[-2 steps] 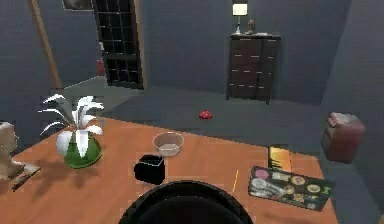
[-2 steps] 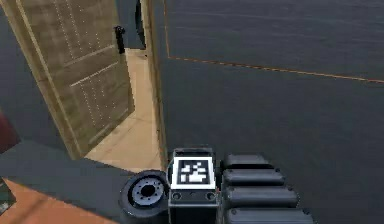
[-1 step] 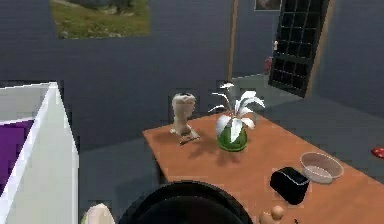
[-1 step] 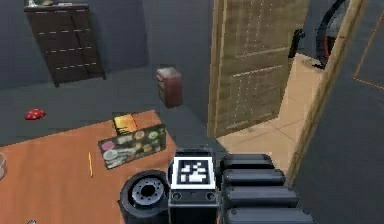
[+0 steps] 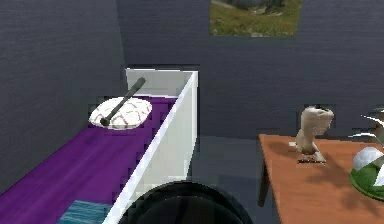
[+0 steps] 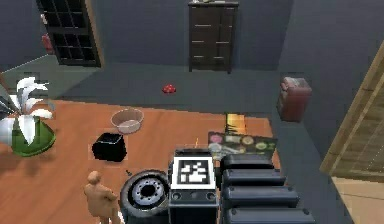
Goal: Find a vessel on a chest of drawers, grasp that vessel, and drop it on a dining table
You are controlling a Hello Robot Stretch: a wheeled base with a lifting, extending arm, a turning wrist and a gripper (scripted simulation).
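Table: wooden top [image 6: 60,170], the drop place; its corner also showed at the forward view's right [image 5: 300,175].
Cabinet: dark and tall [image 6: 213,40] by the far wall, well apart from the table; something pale sat on top, too small to tell.
Arm: dark bar [image 6: 250,195] rose from the bottom edge over the table's near side.
Gripper: sat [image 6: 140,192] at the arm's end, just beside a small statue [image 6: 95,195]; jaws' state could not be told, nor whether it held anything.
Black box: stood [image 6: 110,146] on the table between gripper and bowl.
Bowl: clear, upright [image 6: 127,120] on the table just past the black box, apart from the gripper; probably the vessel, so the drop looked done.
Step advice: if anything was in the gripper, let go low over bare wood; lift straight up, clear of statue and box.
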